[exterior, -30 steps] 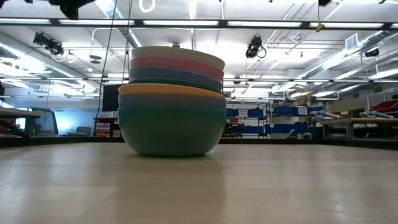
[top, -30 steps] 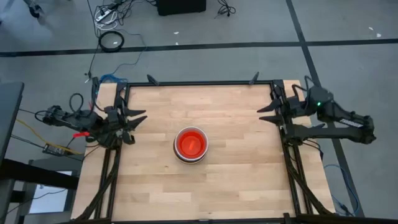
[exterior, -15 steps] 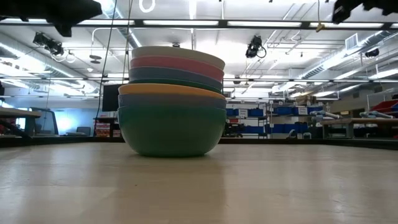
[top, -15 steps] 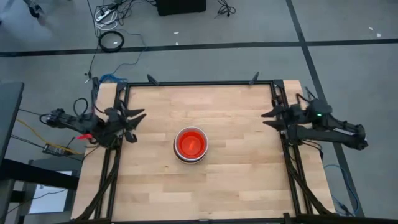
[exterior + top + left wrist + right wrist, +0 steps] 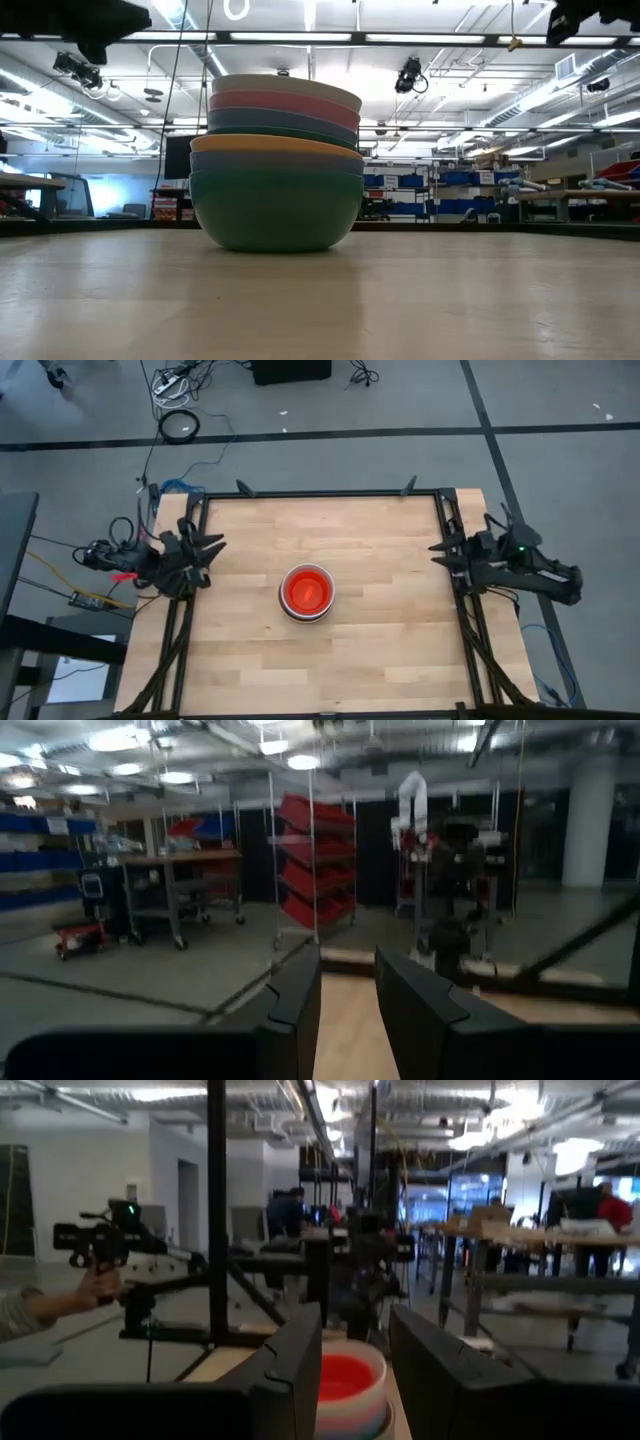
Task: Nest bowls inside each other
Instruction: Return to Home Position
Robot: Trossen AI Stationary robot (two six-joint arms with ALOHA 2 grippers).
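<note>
The bowls point(image 5: 306, 592) sit nested in one stack at the middle of the table. From above, a red bowl point(image 5: 306, 590) lies innermost. In the low view the stack point(image 5: 277, 165) rests on the teal bowl's base point(image 5: 277, 240), with blue, orange, green, pink and white rims banded above. My left gripper point(image 5: 215, 545) hovers open at the table's left edge, its fingers point(image 5: 300, 990) holding nothing. My right gripper point(image 5: 438, 550) hovers open at the right edge, pointing toward the stack point(image 5: 350, 1385) from far off.
Black frame rails point(image 5: 190, 610) run along the table's left and right sides under the arms. Bare wood lies all around the stack. Beyond the table a person's hand point(image 5: 95, 1285) holds a dark device; cables point(image 5: 180, 425) lie on the floor behind.
Both arms have drawn back and sunk: my left gripper toward the table's left edge, my right gripper toward the right edge. Neither gripper's finger gap has changed. The stack of bowls has stayed where it was.
</note>
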